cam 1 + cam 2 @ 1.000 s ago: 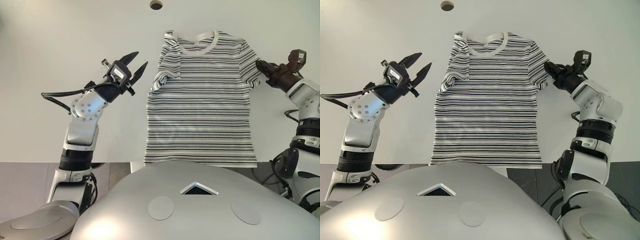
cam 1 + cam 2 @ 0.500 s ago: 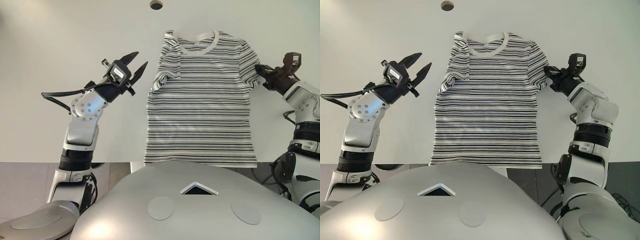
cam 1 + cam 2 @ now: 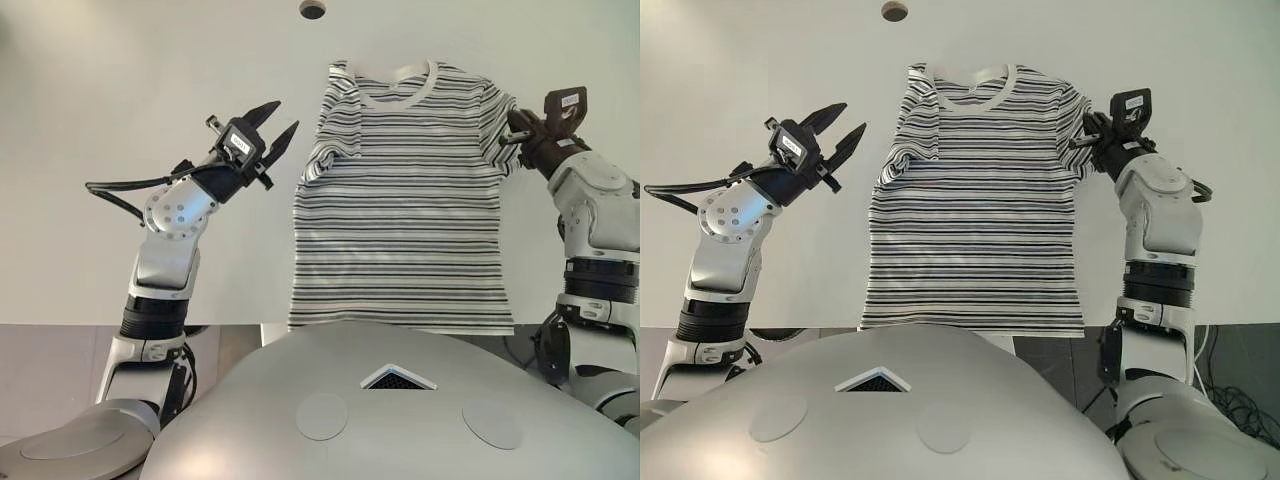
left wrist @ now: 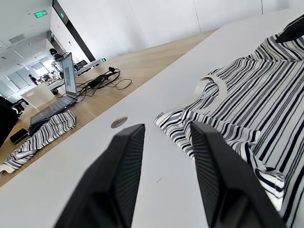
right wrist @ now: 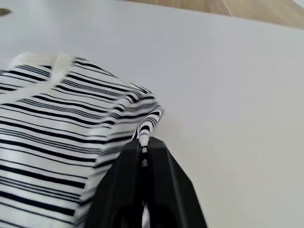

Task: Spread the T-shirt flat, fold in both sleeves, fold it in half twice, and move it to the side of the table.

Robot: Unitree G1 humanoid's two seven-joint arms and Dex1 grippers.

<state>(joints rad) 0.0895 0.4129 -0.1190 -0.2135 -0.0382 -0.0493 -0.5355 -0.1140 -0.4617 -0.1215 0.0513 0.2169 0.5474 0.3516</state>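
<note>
Left arm (image 3: pixel 175 215) raised, jaws apart; right arm (image 3: pixel 600 195) (elbow bent), jaws pinched.

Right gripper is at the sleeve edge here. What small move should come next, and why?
Probably the right gripper, shut on the edge of the right sleeve, should lift slightly and carry it inward over the chest of the T-shirt. The shirt lies flat, the left sleeve already looks folded in, and the left gripper hovers open beside it, off the cloth.

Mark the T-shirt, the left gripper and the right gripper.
T-shirt (image 3: pixel 400 220): left eye view, middle of the chest.
left gripper (image 3: pixel 284 116): left eye view, midway between its open fingertips.
right gripper (image 5: pixel 144 146): right wrist view, tips closed on the T-shirt's edge.
</note>
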